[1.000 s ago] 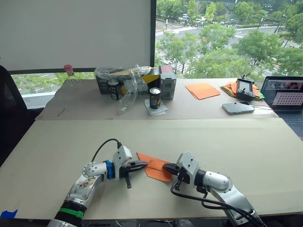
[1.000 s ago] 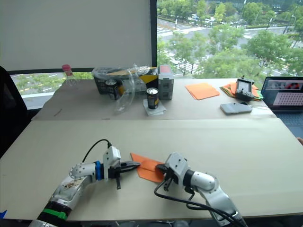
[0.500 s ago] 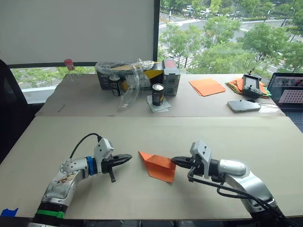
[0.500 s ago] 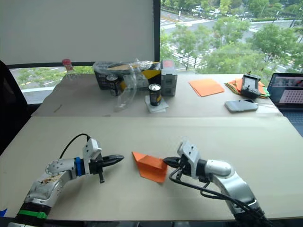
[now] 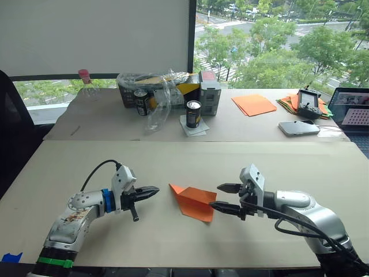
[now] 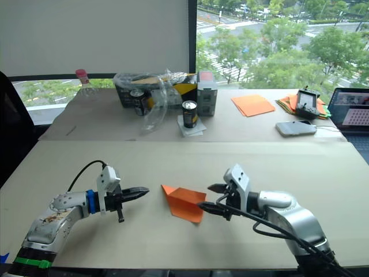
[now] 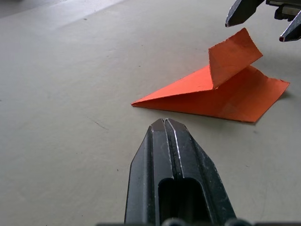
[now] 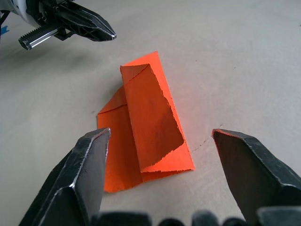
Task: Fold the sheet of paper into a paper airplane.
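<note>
Lying between the claws: the sheet of paper (image 5: 194, 201), folded to a pointed orange wedge, one flap raised off the table (image 5: 173, 242)
Left gripper (image 5: 154, 190): fingers pressed together, nothing held; tip aimed at the wedge's point, just beside it, not touching
Right gripper (image 5: 222, 197): fingers spread wide, nothing held; wedge's broad end seen just beyond the fingertips, no contact seen

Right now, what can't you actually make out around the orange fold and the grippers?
- Underside of the paper airplane: hidden against the table in all views.
- Layers under its raised flap: covered by the flap in the right wrist view.
- Left gripper finger bases: cut off by the left wrist view's edge.
- Can label: too small in the eye views.
- Laptop: cut off by the left eye view's edge.
</note>
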{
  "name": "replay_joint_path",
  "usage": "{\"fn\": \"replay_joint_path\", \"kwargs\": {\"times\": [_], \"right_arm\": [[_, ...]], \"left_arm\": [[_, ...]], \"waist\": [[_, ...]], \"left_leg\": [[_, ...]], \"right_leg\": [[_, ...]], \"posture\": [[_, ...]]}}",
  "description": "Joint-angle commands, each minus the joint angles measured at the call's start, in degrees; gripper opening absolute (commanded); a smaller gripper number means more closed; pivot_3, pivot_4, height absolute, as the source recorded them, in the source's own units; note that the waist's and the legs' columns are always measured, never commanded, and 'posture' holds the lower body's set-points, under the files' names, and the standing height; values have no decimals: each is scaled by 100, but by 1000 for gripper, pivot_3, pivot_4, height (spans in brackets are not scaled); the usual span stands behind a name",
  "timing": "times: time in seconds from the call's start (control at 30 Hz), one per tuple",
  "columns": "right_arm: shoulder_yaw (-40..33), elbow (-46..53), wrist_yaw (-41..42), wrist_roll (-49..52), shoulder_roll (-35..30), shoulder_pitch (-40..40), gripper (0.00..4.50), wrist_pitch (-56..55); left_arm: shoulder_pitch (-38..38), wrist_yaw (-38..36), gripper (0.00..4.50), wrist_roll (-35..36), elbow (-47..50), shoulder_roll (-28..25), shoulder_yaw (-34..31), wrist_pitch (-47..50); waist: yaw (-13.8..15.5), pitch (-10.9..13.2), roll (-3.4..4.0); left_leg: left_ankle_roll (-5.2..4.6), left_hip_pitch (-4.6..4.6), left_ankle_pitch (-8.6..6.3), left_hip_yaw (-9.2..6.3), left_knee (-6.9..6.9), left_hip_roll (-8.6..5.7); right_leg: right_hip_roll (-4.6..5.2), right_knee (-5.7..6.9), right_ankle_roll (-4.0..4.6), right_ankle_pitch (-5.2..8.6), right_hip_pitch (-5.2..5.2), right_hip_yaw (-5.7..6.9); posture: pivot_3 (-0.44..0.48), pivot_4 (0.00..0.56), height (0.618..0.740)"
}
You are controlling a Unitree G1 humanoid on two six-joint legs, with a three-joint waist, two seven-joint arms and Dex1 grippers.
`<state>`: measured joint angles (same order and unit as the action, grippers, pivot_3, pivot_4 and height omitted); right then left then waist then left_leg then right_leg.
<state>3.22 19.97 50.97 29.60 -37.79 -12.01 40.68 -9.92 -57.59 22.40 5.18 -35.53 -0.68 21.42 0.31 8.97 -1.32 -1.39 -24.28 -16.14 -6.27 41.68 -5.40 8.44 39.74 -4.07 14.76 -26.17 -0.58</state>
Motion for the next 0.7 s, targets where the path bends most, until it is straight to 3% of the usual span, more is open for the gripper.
{"fn": "replay_joint_path", "kwargs": {"times": [0.03,0.27,0.37,0.63,0.7], "right_arm": [[-165,25,66,189,-20,-26,4037,57],[-83,-371,-81,372,513,39,4037,150],[-66,-442,-135,489,717,-26,3239,274],[148,-426,-2,486,786,-59,434,365],[162,-382,28,460,754,-83,18,294]], "left_arm": [[-20,32,0,3,106,-60,-43,-15],[-109,119,0,-120,-1,-17,86,-28],[-157,131,0,-105,-12,26,120,1],[-222,43,0,4,5,44,155,142],[-207,-67,0,159,77,36,87,208]], "waist": [[-2,0,-1],[-2,1,-1],[-3,1,-1],[-13,1,-1],[-19,1,-1]], "left_leg": [[0,0,0,0,0,0],[2,2,1,1,0,1],[4,2,3,2,2,1],[6,4,4,2,6,0],[7,4,5,2,7,0]], "right_leg": [[-1,0,0,0,0,0],[-1,3,1,-1,0,-1],[-1,10,3,-2,-2,-2],[-2,18,3,-2,-2,-2],[-1,21,3,-2,-2,-2]], "posture": [[0,150,670],[0,150,670],[0,150,670],[0,150,670],[0,150,670]]}}
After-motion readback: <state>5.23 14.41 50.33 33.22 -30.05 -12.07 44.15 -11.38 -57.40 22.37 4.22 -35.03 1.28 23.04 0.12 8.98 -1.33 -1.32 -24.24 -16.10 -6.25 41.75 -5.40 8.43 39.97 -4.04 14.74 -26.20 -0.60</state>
